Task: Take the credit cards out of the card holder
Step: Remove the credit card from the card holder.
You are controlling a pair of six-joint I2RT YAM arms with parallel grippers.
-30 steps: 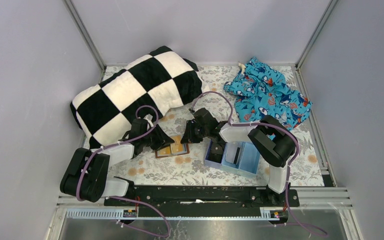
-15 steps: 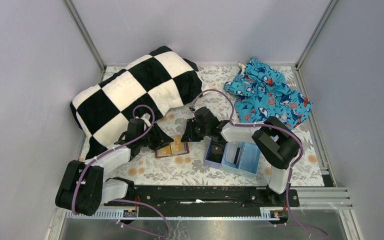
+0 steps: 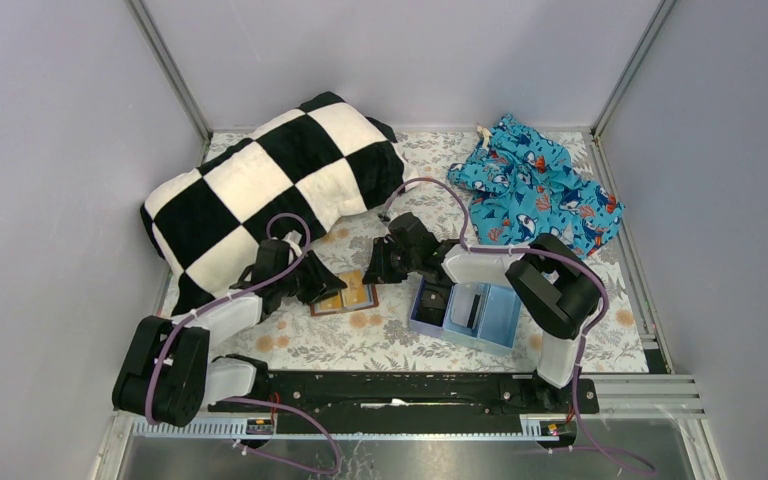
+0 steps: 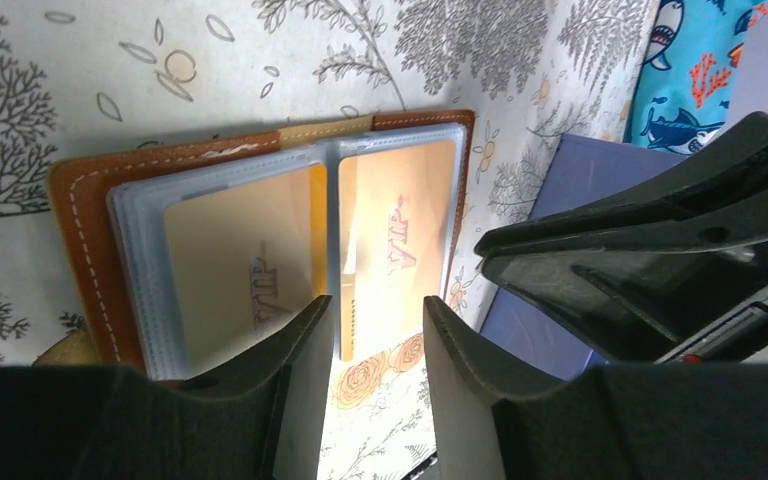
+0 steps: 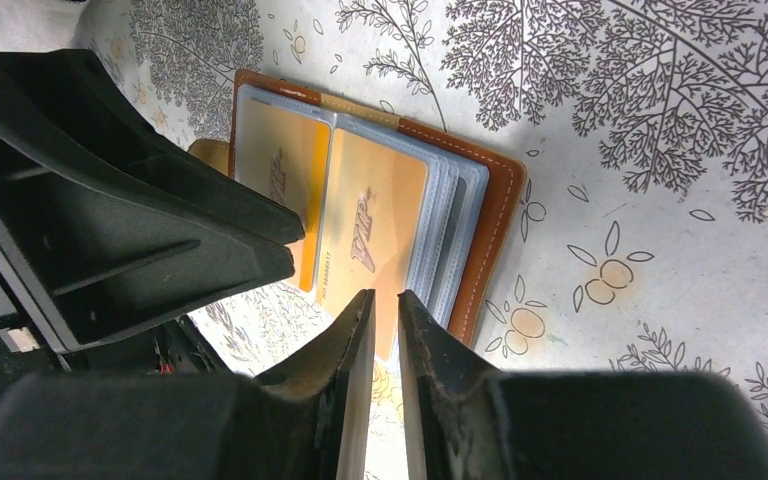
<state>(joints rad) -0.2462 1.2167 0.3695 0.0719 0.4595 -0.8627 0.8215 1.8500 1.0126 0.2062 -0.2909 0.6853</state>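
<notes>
Brown card holder [image 4: 80,230], orange-gold credit cards [image 4: 400,200], black-white checkered pillow [image 3: 270,180], shark-print blue cloth [image 3: 540,185]

The card holder [image 3: 345,293] — a brown leather bifold with grey-blue clear sleeves — lies open and flat on the table [image 3: 360,345] at 8 o'clock from centre, with two orange-gold "VIP" credit cards [image 4: 230,262], one per half, the left wrist view's 3 o'clock card protruding past the 6 o'clock edge.
</notes>
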